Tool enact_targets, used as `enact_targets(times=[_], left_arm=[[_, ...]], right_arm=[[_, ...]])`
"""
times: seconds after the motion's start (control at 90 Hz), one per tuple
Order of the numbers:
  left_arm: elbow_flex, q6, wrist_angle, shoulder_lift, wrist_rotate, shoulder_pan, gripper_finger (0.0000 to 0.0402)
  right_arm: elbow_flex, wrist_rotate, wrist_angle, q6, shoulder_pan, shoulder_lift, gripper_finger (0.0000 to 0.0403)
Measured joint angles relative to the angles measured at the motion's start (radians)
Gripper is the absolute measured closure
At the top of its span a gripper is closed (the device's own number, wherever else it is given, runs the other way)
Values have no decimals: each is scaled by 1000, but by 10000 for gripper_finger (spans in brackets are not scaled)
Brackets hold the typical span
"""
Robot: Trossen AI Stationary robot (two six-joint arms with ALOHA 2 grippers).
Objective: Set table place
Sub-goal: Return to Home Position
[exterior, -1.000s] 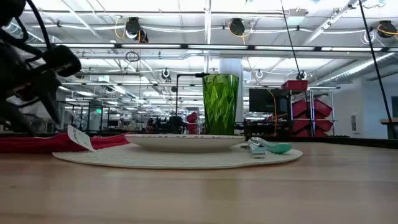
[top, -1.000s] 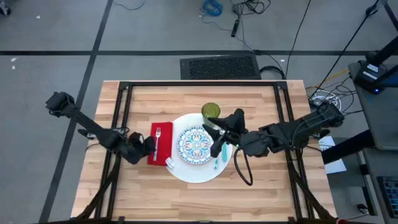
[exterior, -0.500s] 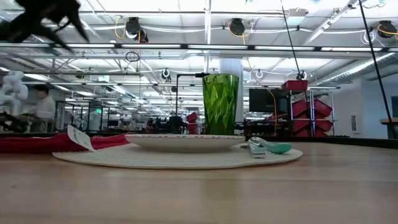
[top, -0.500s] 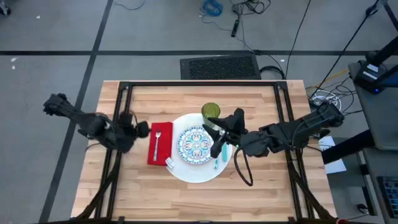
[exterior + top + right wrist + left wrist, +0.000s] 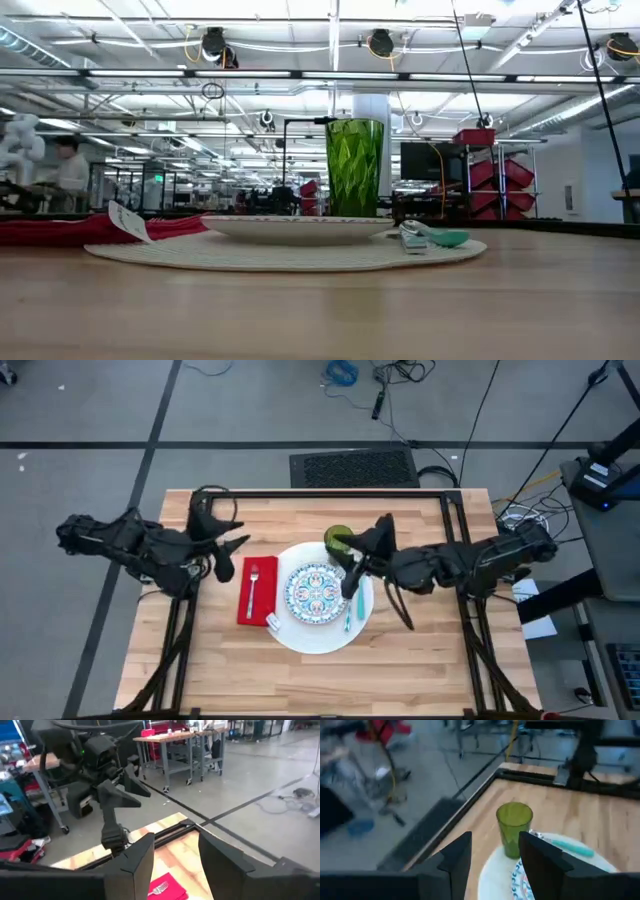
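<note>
Table place (image 5: 300,638) sits centred on the counter (image 5: 420,670), fork (image 5: 253,586) on red napkin (image 5: 263,602). Left jaws, parted and empty, have lifted off toward the counter's left rim. Right jaws, also parted and empty, hang beside the tumbler (image 5: 355,165).

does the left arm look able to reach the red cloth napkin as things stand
Probably yes: the left gripper hangs open just beside the red cloth napkin, nothing between them, though a small silver fork lies on it.
</note>
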Motion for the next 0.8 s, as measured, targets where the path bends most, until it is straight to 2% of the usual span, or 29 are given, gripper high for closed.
enact_targets(times=[0.089, 0.211, 0.378, 0.589, 0.722, 0.8], left_arm=[[1, 15, 23, -5, 17, -1, 253], [2, -43, 31, -4, 22, -1, 253], [1, -21, 48, 3, 3, 4, 253], [-13, 8, 67, -32, 48, 3, 253], [-93, 36, 166, -127, 128, -4, 253], [-162, 36, 187, -189, 139, -4, 253]], right_arm=[[0, -4, 6, -12, 1, 1, 261], [0, 1, -3, -66, -7, 5, 261], [0, -13, 3, -110, -18, 6, 261], [0, -256, -201, -106, -21, -21, 261], [-6, -294, -278, -127, -28, -72, 261], [-38, -323, -288, -139, -32, -125, 261]])
